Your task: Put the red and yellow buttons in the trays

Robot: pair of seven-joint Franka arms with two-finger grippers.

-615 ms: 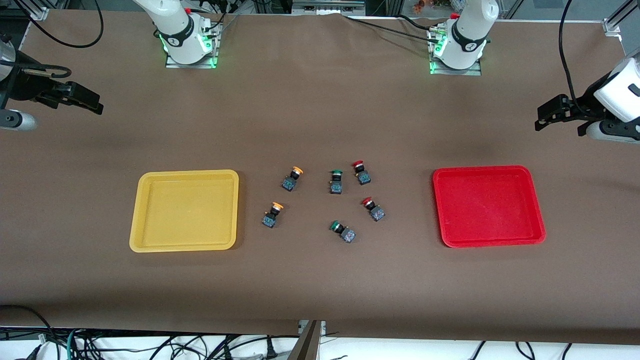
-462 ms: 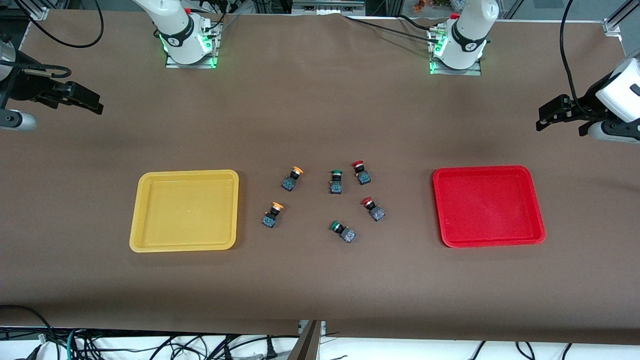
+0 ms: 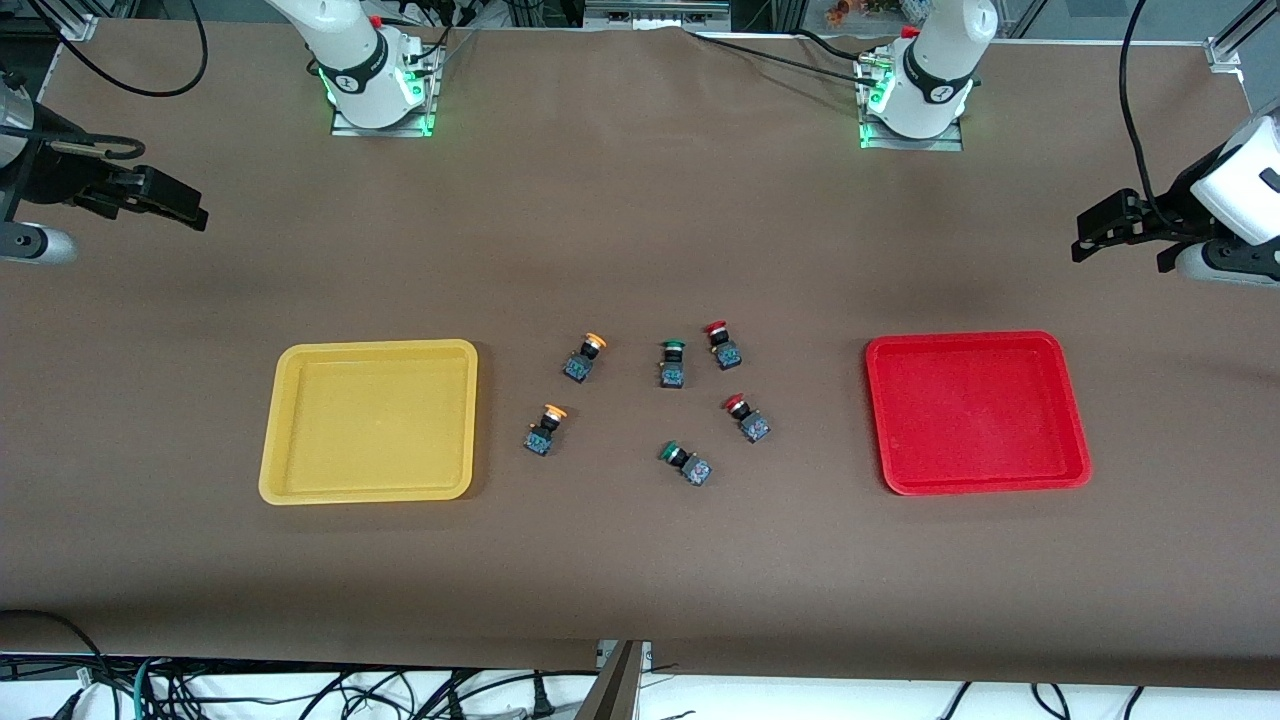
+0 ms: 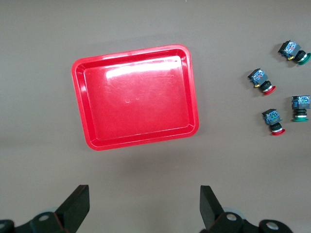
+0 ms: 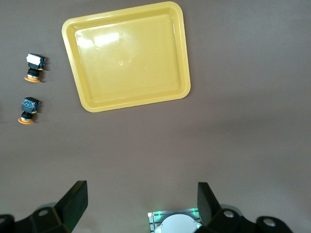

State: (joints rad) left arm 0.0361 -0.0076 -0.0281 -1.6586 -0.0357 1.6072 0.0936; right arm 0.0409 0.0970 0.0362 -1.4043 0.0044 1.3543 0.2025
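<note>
Where cables hang, brown table [image 3: 640, 560] bears trays [image 3: 370, 420].

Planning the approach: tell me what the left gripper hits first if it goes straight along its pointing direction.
Probably bare table. The open left gripper points down at the brown surface just short of the red tray; depth is unclear, so it could meet the tray's rim.

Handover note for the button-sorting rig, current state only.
Left gripper: open, empty, above the table's left-arm end.
Right gripper: open, empty, above the right-arm end.
Red tray and yellow tray: both empty.
Between them on the table: two red buttons, two yellow buttons, two green buttons.
Done: nothing. Left: all four placements.
</note>
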